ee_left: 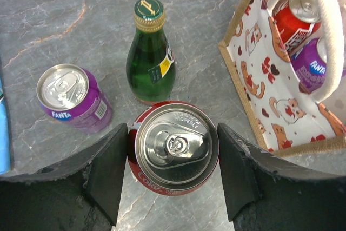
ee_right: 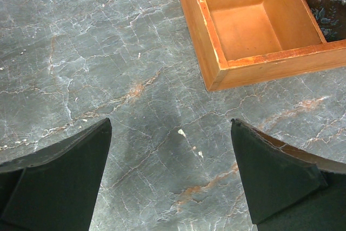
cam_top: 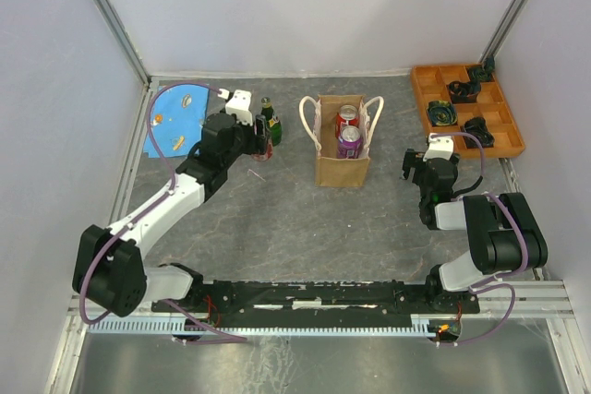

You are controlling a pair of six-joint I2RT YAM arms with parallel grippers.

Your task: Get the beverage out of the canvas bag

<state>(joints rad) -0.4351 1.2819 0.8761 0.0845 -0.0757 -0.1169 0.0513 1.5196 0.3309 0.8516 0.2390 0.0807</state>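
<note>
Your left pincer [ee_left: 172,131] is clamped on a red cola can [ee_left: 174,152] held above the table [ee_left: 65,25], with one finger pressed to each side. A green bottle [ee_left: 150,58] stands at the can's 12 o'clock and a purple Fanta can [ee_left: 73,98] at its 10 o'clock. The canvas bag [ee_left: 270,96] stands upright at 2 o'clock, with a second red can [ee_left: 286,25] and a second purple can [ee_left: 311,68] inside. Your right pincer [ee_right: 171,123] hangs spread wide over the table, the orange tray [ee_right: 197,31] at its 1 o'clock.
</note>
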